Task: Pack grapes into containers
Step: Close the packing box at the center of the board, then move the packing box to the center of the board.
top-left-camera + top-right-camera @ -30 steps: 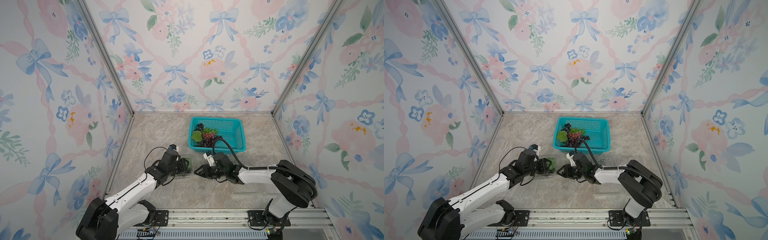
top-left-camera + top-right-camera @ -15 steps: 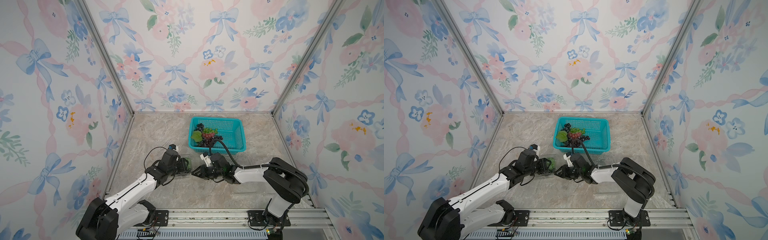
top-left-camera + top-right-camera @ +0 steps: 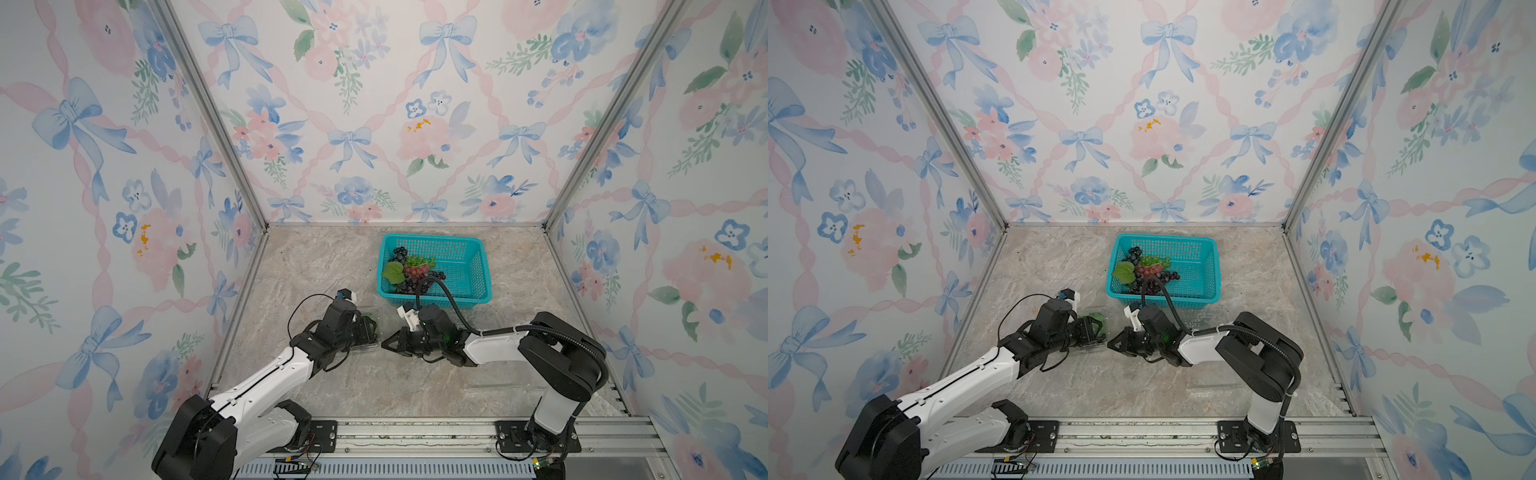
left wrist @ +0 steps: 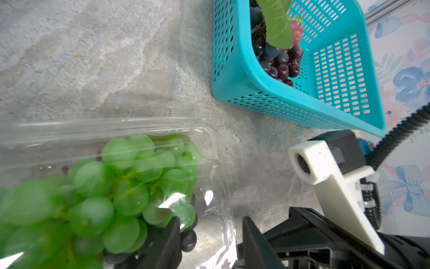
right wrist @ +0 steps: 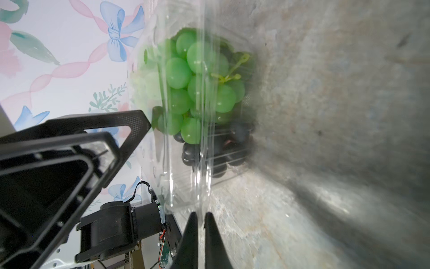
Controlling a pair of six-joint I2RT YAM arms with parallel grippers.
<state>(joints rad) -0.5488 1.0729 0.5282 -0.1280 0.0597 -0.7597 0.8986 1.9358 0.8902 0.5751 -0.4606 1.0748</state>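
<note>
Floral wallpaper (image 3: pixel 415 124) with blue bows closes in a marbled grey surface (image 3: pixel 332 266) on three sides. A little toward 8 o'clock from the surface's middle lies the clear container (image 4: pixel 209 139). It holds a bunch of green grapes (image 4: pixel 130 186) together with a few dark grapes (image 5: pixel 218 149). The left end effector (image 4: pixel 210 220), its arm stretching off toward 7 o'clock, stands astride the container's end wall. Its fingers (image 4: pixel 167 244) are partly apart, one inside beside the fruit and one outside; whether they clamp the plastic cannot be told. At 3 o'clock of the container, the right end effector (image 5: pixel 200 213) is closed to a slit, its tips just off the container's thin clear edge. At about 1 o'clock of the container, apart from it and nearer the back wall, stands the teal basket (image 3: pixel 457 299). In its 9 o'clock half lie more bunches (image 3: pixel 415 272), dark, green and red, with a green leaf (image 3: pixel 392 271). The right arm's black cable (image 3: pixel 448 294) arcs over the basket's near rim.
</note>
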